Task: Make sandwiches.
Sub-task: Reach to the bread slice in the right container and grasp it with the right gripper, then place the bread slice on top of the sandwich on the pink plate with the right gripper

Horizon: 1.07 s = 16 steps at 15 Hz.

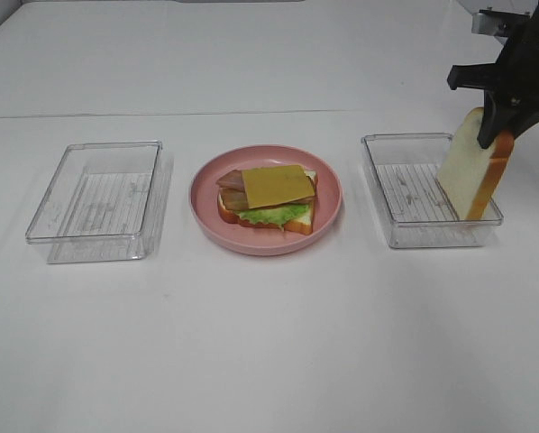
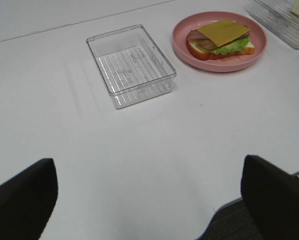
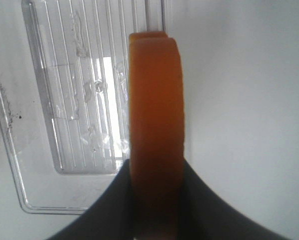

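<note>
An open sandwich (image 1: 268, 197) lies on a pink plate (image 1: 206, 203) in the middle: bread at the bottom, then green lettuce, brown bacon and a yellow cheese slice on top. It also shows in the left wrist view (image 2: 219, 39). My right gripper (image 1: 497, 131) is shut on a white bread slice (image 1: 472, 167) with orange crust and holds it upright over the right clear tray (image 1: 391, 194). In the right wrist view the crust edge (image 3: 155, 125) sits between the fingers. My left gripper (image 2: 149, 195) is open and empty, well above the near left table.
An empty clear plastic tray (image 1: 98, 200) stands left of the plate and shows in the left wrist view (image 2: 131, 65). The right tray's ribbed floor (image 3: 84, 100) is bare under the slice. The table's front edge shows in the left wrist view.
</note>
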Each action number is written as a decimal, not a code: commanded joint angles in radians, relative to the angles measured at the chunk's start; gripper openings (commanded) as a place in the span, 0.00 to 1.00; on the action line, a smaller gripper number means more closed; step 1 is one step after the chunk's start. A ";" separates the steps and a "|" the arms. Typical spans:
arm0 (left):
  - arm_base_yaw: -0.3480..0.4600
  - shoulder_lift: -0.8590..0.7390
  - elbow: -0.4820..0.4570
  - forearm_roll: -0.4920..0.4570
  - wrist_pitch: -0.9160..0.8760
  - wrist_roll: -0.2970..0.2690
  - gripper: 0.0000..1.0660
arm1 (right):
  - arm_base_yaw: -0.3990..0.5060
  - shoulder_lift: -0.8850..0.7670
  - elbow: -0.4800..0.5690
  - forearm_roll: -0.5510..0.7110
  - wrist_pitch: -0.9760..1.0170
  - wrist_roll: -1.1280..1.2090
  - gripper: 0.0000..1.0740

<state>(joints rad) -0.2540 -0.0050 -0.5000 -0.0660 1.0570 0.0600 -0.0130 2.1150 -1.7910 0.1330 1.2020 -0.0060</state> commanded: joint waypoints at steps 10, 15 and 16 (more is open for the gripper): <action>0.002 -0.021 0.002 -0.008 -0.011 -0.002 0.88 | 0.162 -0.198 0.152 0.517 -0.180 -0.068 0.00; 0.002 -0.021 0.002 -0.008 -0.011 -0.002 0.88 | 0.291 -0.132 0.295 0.760 -0.406 -0.123 0.00; 0.002 -0.021 0.002 -0.008 -0.011 -0.002 0.88 | 0.304 -0.103 0.295 0.794 -0.405 -0.137 0.00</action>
<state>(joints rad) -0.2540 -0.0050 -0.5000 -0.0660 1.0570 0.0600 0.2860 2.0110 -1.5010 0.8980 0.8090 -0.1190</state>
